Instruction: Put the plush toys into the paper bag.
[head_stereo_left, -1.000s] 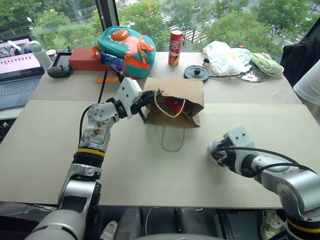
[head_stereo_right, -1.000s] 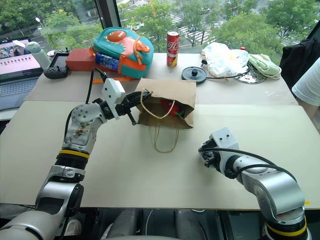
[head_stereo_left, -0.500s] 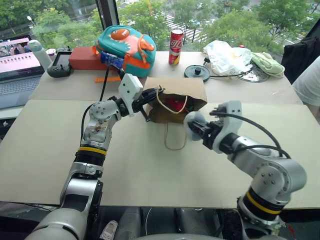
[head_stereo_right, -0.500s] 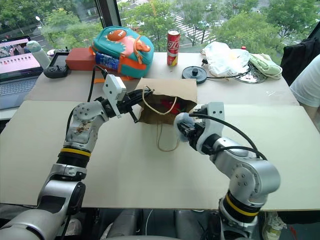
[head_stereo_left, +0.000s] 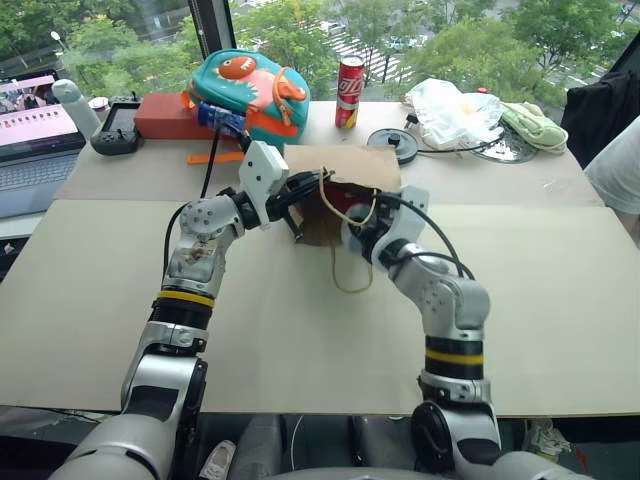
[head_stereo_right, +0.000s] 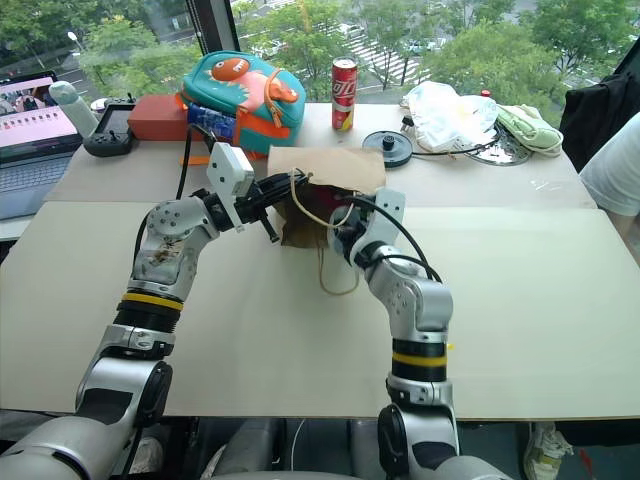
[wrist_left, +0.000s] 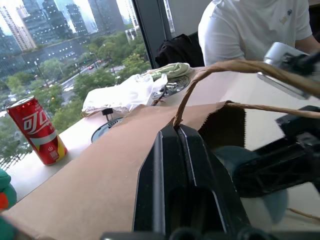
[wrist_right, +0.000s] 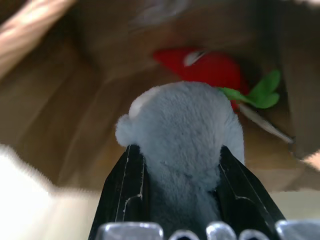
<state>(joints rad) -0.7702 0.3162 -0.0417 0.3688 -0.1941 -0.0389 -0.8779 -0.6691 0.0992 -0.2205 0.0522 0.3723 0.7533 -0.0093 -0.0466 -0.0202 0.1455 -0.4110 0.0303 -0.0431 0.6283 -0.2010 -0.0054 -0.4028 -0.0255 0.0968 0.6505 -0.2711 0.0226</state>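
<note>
At the mouth of creased kraft paper bag (wrist_right: 60, 125): fuzzy rounded grey-blue plush (wrist_right: 185, 135); inside: red plush (wrist_right: 210, 67).

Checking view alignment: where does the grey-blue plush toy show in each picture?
Left eye: grey-blue plush toy at the paper bag mouth, in the right gripper.
Right eye: same spot.
Left wrist: beside the bag's edge.
Right wrist: centre, between the fingers.
Shared landmark: the bag.
</note>
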